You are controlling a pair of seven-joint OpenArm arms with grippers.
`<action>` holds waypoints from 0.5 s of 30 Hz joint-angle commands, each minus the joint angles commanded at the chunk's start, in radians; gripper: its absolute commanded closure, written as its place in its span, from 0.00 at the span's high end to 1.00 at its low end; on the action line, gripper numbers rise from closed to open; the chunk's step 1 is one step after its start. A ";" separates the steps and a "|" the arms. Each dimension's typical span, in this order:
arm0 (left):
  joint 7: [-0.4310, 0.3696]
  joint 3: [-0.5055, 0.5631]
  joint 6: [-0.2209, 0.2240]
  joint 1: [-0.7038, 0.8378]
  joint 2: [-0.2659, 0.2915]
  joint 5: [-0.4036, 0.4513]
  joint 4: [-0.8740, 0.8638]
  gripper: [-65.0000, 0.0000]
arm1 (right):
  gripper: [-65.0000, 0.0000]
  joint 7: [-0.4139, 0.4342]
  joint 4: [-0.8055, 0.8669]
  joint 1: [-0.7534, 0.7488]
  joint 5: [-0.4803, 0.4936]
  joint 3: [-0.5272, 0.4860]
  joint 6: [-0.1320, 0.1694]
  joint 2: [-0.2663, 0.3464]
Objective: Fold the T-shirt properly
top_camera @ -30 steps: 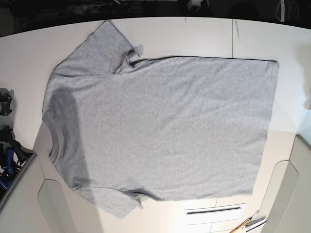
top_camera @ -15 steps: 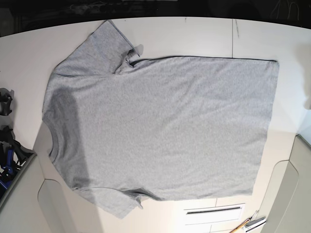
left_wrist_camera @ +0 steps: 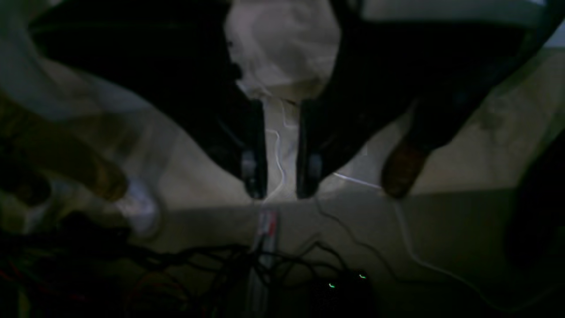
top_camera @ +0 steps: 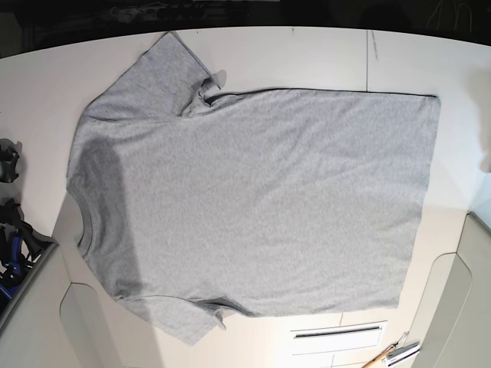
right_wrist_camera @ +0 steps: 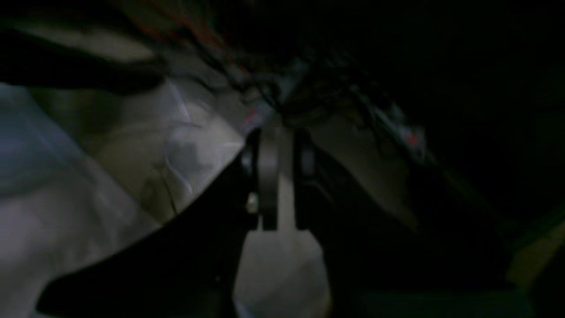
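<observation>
White smooth table (top_camera: 291, 57), heather-grey T-shirt (top_camera: 253, 203) flat, left pincer (left_wrist_camera: 281, 187) and right pincer (right_wrist_camera: 276, 176) slightly parted, empty

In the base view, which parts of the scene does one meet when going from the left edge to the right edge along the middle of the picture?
Dark equipment at the left edge → bare white table → ribbed neck of the T-shirt → plain grey body of the T-shirt → its bottom hem → bare table again.

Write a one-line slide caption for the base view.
Grey T-shirt lies spread flat, plain side up, on the white table, collar toward the view's left, neither arm over it.
</observation>
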 joint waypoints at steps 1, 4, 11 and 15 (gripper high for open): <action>0.002 -0.021 -0.014 0.023 0.000 -0.015 0.040 0.23 | 0.08 0.000 0.031 -0.011 0.028 0.029 0.030 -0.001; 0.022 -0.087 -0.110 0.056 0.000 -0.053 0.143 0.23 | 0.08 -0.023 0.121 -0.016 0.134 0.110 0.089 -0.001; 0.029 -0.232 -0.266 0.031 0.000 -0.147 0.279 0.23 | 0.31 -0.111 0.210 0.066 0.341 0.337 0.063 -0.064; 0.029 -0.290 -0.266 -0.014 -0.016 -0.196 0.304 0.37 | 0.43 -0.193 0.195 0.151 0.430 0.454 -0.014 -0.122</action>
